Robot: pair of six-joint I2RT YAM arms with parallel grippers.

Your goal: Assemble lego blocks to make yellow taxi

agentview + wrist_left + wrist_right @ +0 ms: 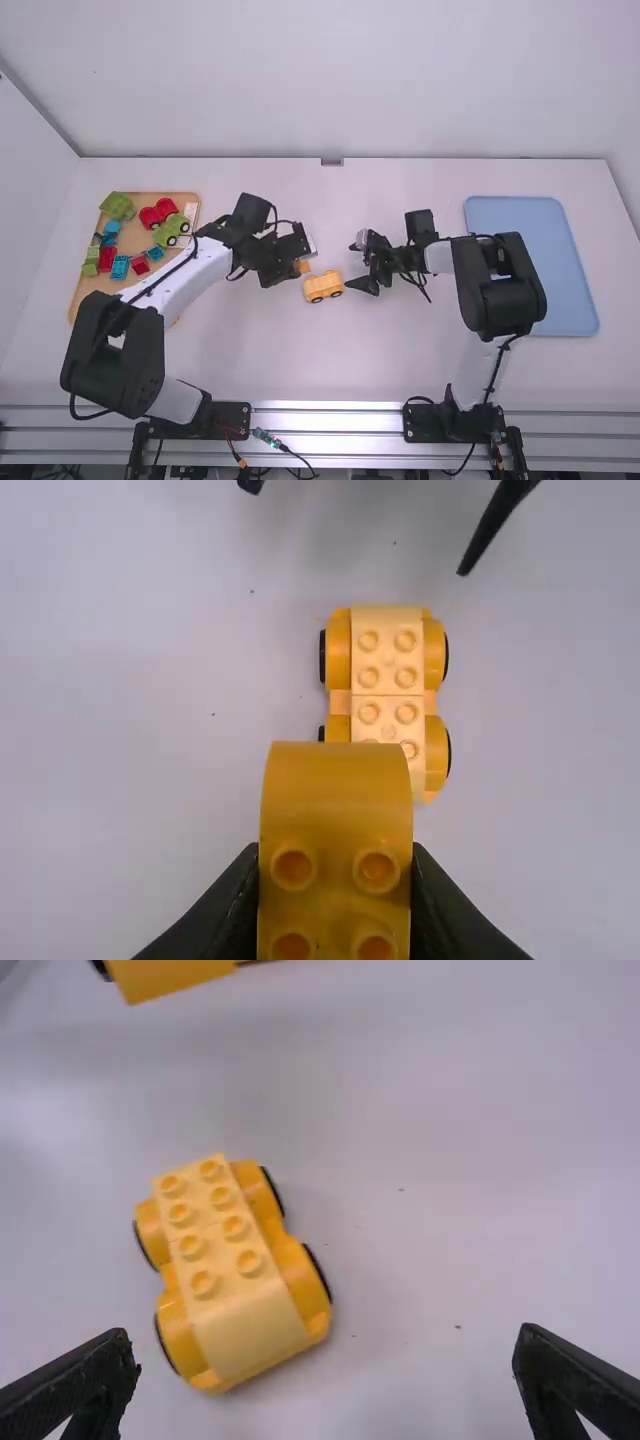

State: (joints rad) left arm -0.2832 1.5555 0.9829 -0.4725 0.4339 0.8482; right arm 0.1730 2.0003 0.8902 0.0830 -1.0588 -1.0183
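Note:
Shut on a yellow block point(303, 267), my left gripper point(290, 272) is up and left of the yellow car base point(323, 287) in the high view. The left wrist view has the studded yellow block point(336, 850) between the fingers of the left gripper point(335, 900), partly covering the wheeled base point(388, 670). My right gripper point(362, 265) is just right of the base, apart from it. In the right wrist view the right gripper point(325, 1370) stands open with nothing in it; the base point(225, 1260), with studs on top, sits on the table beyond the left finger.
At the left, a wooden tray point(152, 199) holds several red, green and blue blocks point(119, 267) and small vehicles point(172, 229). A blue tray point(530, 262) lies at the right, partly behind the right arm. Bare table point(330, 360) stretches in front of the car base.

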